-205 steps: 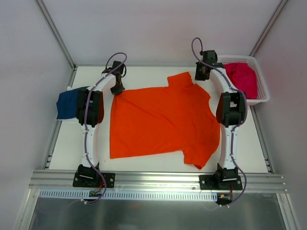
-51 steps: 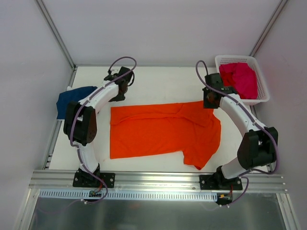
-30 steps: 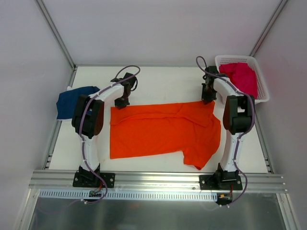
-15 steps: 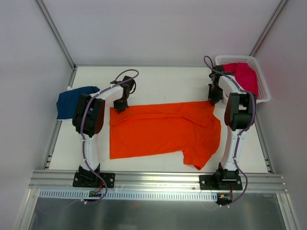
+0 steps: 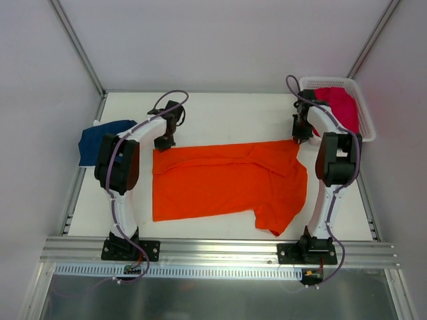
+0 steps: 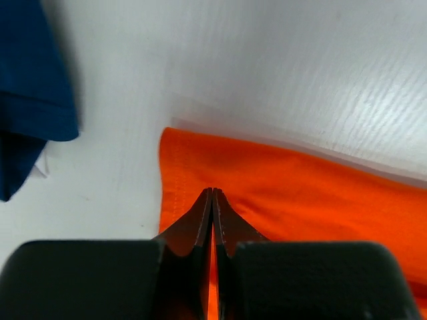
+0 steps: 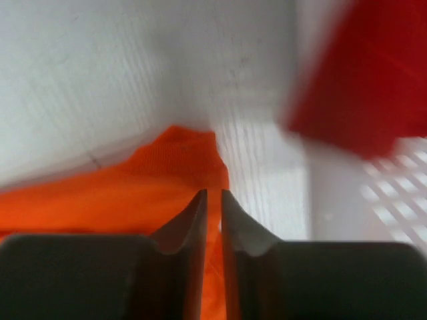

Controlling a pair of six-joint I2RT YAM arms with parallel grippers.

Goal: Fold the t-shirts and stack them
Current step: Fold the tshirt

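Left wrist, flat stitched-hem orange t-shirt [image 6: 300,193], left gripper [image 6: 212,193] clenched, right gripper [image 7: 213,195] clenched

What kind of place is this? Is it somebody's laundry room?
Probably a robot test booth, not a home. Plain white walls box in a white table, a metal rail holds the left arm and right arm, and the orange t-shirt looks like folding practice.

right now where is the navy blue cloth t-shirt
In the top view the navy blue t-shirt lies bunched at the left edge of the white table, outside the left arm, apart from the bright orange cloth t-shirt.
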